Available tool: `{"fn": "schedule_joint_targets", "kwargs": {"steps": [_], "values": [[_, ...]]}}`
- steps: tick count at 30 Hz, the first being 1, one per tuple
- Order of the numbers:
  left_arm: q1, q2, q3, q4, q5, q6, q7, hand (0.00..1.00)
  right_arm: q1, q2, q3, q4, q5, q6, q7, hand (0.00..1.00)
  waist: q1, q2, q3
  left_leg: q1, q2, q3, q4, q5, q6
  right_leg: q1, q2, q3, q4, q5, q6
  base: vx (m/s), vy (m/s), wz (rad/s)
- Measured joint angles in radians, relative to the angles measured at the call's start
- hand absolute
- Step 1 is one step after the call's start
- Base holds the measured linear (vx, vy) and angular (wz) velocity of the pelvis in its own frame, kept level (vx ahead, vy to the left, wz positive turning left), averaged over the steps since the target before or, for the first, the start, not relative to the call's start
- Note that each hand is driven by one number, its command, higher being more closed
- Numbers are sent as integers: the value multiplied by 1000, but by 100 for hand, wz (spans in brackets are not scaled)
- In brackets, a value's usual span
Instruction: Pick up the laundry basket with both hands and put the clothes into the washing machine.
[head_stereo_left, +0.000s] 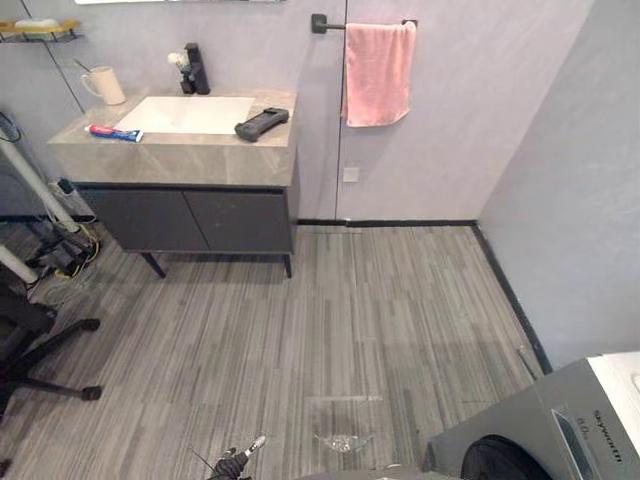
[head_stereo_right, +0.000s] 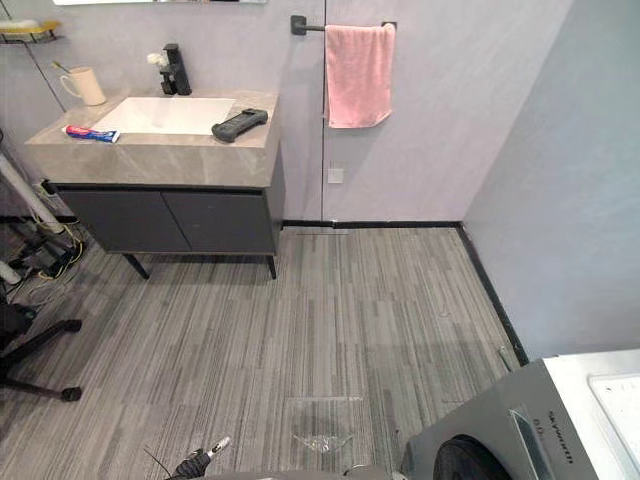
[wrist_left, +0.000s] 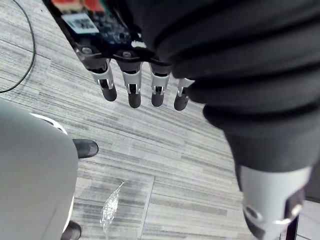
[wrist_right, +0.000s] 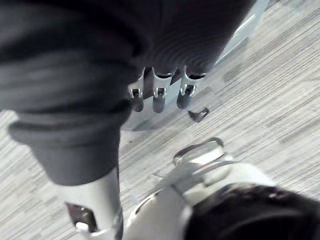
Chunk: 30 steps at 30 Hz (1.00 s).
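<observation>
Risk: basket position cannot be told, so the washing machine (head_stereo_left: 530, 425), lower right, is being faced empty-handed; left hand (wrist_left: 132, 90) and right hand (wrist_right: 159, 97) are being held slack, gripping nothing.

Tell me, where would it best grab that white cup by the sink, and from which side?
Probably by the handle, coming in from the front left. The cup stands upright at the back corner of the countertop, its handle sticking out to the left. The wall is close behind and the black tap stands to its right. Something thin juts from its top, so reaching down from above looks awkward.
</observation>
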Motion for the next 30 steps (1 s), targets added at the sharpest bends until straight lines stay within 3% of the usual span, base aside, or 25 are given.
{"fn": "schedule_joint_targets", "kwargs": {"steps": [1,2,10,14,30], "values": [[0,4,-9,8,0,0,0,0,4,1,0,3,-3,0,0,0,-1,11,0,1,-3,3,-1,2,2,0,1,8,-9,7,2,36,51,-11],[-1,10,-27,13,0,0,0,0,3,1,1,5,-13,0,0,0,-3,0,-7,6,-7,5,-4,3,5,1,1,15,-11,11,-1,43,41,-13],[-1,18,-70,17,-2,-3,1,0,-1,-6,2,26,-26,1,0,0,-5,5,-14,21,-10,14,-10,4,6,14,14,33,-24,22,-10,37,-1,-6],[0,14,-70,23,-6,-7,0,0,-1,-14,10,26,-24,-1,1,0,-2,13,-13,34,-9,23,-21,6,4,16,18,46,-27,22,-10,-20,-10,-8],[1,24,-70,32,-83,-8,-10,0,-2,-14,20,28,-14,-3,1,0,3,5,-9,39,-6,0,-24,6,4,42,20,21,-62,28,-7,23,-4,4]]}}
